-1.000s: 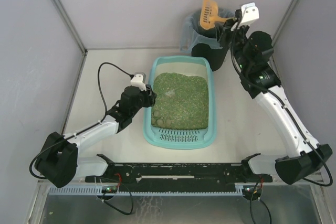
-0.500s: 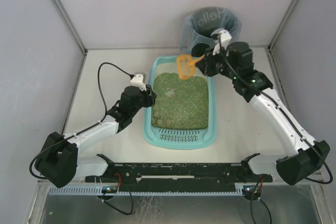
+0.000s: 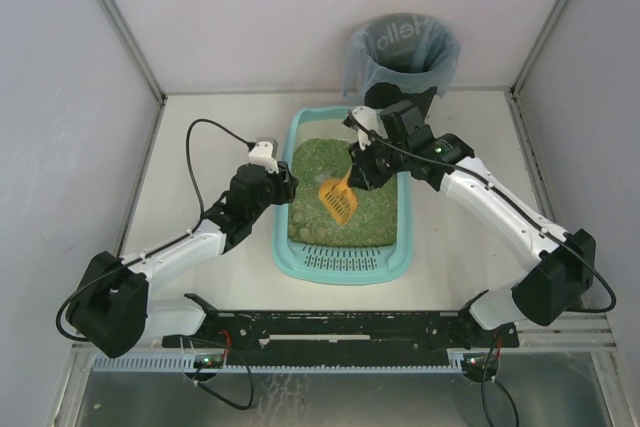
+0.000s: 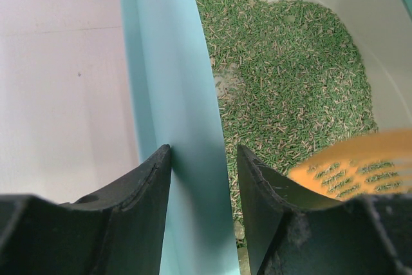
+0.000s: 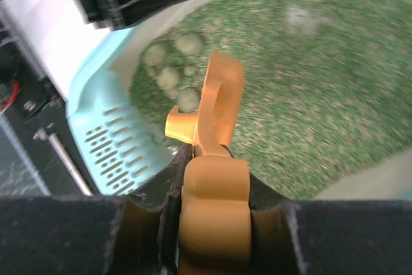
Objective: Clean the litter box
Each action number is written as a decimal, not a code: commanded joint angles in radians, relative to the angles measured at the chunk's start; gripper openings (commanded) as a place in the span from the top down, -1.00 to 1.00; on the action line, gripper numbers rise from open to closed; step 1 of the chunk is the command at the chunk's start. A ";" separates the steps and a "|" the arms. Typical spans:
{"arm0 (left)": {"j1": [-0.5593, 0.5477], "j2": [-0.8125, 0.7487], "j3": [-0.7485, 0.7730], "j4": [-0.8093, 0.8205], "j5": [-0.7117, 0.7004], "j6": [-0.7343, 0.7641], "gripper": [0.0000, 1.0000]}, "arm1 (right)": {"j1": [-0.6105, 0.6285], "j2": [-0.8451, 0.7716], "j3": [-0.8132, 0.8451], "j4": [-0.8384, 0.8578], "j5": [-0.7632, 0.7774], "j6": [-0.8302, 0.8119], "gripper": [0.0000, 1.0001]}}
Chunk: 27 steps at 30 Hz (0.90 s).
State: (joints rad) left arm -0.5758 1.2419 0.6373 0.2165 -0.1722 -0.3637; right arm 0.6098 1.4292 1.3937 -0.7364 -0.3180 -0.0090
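There is one litter box (image 3: 281,237), light teal, with one slotted grille (image 3: 345,260) at its near end and one bed of green litter (image 3: 375,187) inside. One orange scoop (image 3: 338,199) hangs over that litter. Beside the grille lie at least four pale round clumps (image 5: 168,78) and one smaller one; blur prevents a firmer count. Behind the box stands one round, bag-lined bin (image 3: 437,65). Two arms reach the box: the left arm (image 3: 180,247) at its left wall and the right arm (image 3: 500,207) from its right.

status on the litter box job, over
Left gripper open around litter box wall. Right gripper shut on scoop, over the litter. Clumps at its near end; nothing blocking.
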 commanded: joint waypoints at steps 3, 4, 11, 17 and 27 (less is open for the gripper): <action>-0.017 0.001 0.036 0.018 0.055 -0.016 0.03 | -0.010 0.149 0.063 0.030 -0.500 -0.150 1.00; -0.016 0.001 0.036 0.018 0.054 -0.015 0.03 | -0.012 0.170 0.083 0.012 -0.557 -0.167 1.00; -0.016 0.001 0.038 0.017 0.055 -0.016 0.03 | 0.004 0.428 0.273 -0.278 -0.721 -0.371 1.00; -0.017 0.000 0.038 0.014 0.049 -0.012 0.03 | 0.032 0.521 0.328 -0.385 -0.715 -0.421 1.00; -0.016 0.002 0.039 0.014 0.052 -0.013 0.04 | 0.048 0.294 0.054 0.050 -0.282 -0.143 1.00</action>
State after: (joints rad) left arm -0.5758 1.2419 0.6373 0.2157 -0.1730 -0.3634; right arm 0.6395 1.8603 1.5074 -0.8627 -0.8127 -0.2649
